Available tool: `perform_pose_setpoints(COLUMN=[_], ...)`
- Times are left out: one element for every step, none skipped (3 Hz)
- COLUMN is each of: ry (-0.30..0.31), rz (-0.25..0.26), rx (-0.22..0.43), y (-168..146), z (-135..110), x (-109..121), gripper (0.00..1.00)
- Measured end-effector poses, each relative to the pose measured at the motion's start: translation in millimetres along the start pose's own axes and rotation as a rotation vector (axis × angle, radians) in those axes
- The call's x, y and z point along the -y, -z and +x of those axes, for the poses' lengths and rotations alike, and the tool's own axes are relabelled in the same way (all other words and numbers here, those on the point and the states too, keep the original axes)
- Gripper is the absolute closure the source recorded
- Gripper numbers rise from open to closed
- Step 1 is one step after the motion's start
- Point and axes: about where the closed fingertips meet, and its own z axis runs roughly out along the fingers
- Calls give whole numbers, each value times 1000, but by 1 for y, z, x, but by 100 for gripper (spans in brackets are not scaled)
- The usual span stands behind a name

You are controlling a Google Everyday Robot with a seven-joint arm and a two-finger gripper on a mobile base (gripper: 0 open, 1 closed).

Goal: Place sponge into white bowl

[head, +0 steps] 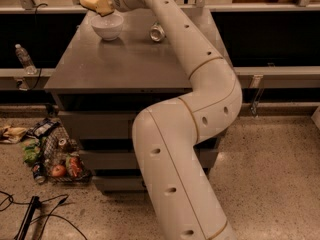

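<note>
Sponge, pale yellow, was off the table and in the air at the upper left of the camera view, being released at its right end by the gripper, whose jaws were opening. It hung tilted just above the rim of the white bowl, not yet inside it.

At the far left, a water bottle stood on a low ledge beside the table. Below it, on the speckled floor, lay a heap of clutter of wrappers, cans and round fruit-like things, and nearer the bottom edge some dark cables trailed across the ground.

Next came the white bowl, upright on the far left corner of the grey tabletop, directly under the sponge and gripper. To its right, well apart from it, a can lay on its side near the back edge, close beside the arm.

The white arm rose from the bottom centre, bent at an elbow on the right past the table's edge, and reached back up and to the left over the tabletop to the gripper.
</note>
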Motion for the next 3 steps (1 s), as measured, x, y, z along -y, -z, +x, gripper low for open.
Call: perform_pose_setpoints(ry=[-8,-2,-9], rz=[24,38,81], rx=[5,49,115], y=[2,6,38], z=[-1,-9,-23], x=[8,16,46], gripper=[0,0,0])
